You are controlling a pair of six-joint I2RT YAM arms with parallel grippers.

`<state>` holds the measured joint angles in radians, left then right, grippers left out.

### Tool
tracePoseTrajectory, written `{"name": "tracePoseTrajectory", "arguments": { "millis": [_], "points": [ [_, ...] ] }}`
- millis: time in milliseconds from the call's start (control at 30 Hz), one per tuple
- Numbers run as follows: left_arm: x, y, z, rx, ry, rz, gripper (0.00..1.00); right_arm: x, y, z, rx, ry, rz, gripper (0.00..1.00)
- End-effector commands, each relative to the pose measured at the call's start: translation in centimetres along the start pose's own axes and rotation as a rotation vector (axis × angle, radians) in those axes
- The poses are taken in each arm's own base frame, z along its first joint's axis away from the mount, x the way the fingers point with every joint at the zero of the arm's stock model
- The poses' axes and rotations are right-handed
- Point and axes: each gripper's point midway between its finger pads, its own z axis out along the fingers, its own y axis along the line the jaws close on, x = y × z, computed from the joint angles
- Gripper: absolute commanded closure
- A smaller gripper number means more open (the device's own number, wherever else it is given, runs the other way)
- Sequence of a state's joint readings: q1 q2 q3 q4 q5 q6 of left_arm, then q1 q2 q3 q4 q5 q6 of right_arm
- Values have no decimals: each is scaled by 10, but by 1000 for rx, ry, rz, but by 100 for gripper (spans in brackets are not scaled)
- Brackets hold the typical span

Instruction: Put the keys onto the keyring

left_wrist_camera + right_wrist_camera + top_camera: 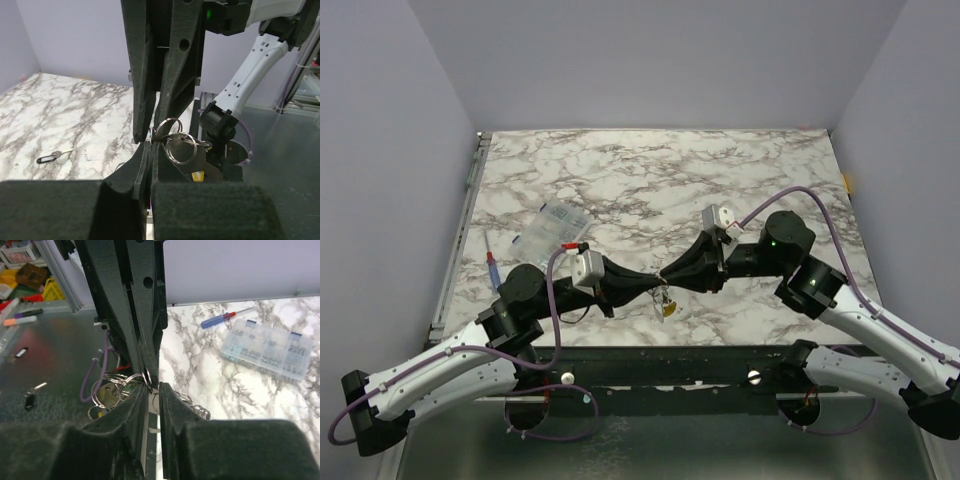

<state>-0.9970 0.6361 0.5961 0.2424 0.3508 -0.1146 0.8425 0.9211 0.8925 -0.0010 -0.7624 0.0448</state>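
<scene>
Desk: marble-patterned top point(740, 180), walled in by plain lilac panels (the light is bright and even).
Arms: the left arm point(450, 365) and the right arm point(860, 320) reach inward and meet tip to tip over the near middle of the desk.
Compartment box: clear plastic point(552, 228), lying on the left part of the desk, beyond the left arm.
Screwdriver: red-and-blue handle point(492, 262), near the box, closer to the left edge.
Left fingers: point(125, 192) clenched flat together on the keyring, with no gap between them.
Right fingers: point(117, 430) a thin slit shows between them at the same ring; I cannot tell whether they grip it.
Keyring: steel split ring point(172, 136), up off the desk, caught where both sets of fingertips meet (more loops are tangled with it).
Keys: point(197, 162) hanging from the rings just below the fingertips, one with a yellow head.
Tagged key: dark tag point(50, 158), lying alone on the desk, well apart.
</scene>
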Motion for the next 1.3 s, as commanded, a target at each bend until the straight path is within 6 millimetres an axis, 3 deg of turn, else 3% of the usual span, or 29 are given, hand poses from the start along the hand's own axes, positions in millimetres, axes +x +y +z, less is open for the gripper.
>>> {"name": "tracePoseTrajectory", "arguments": {
  "millis": [0, 67, 133, 400, 533, 700, 833, 967, 1067, 1267],
  "points": [
    [4, 7, -1, -38, 36, 17, 100, -13, 2, -2, 14, -44, -19, 65],
    [3, 9, -2, -52, 47, 31, 100, -13, 1, -3, 23, -41, -18, 50],
    [4, 12, -3, -62, 64, 45, 100, -12, 0, -4, 33, -34, -18, 44],
    [14, 23, -4, -91, 154, 133, 100, -3, -9, -10, 101, 24, -13, 41],
    [21, 30, -8, -110, 189, 197, 100, 1, -48, -22, 344, 20, -14, 41],
    [40, 46, -16, -164, 246, 297, 100, 17, -114, -63, 812, -17, 89, 41],
    [62, 54, -23, -174, 307, 359, 100, 52, -149, -92, 1092, 46, 170, 33],
    [72, 65, -29, -221, 319, 400, 100, 119, -186, -115, 1326, 359, 342, 30],
    [71, 72, -34, -270, 298, 419, 100, 167, -204, -119, 1328, 509, 520, 28],
    [72, 65, -38, -259, 239, 394, 100, 205, -241, -129, 1411, 520, 645, 33]
  ]
}}
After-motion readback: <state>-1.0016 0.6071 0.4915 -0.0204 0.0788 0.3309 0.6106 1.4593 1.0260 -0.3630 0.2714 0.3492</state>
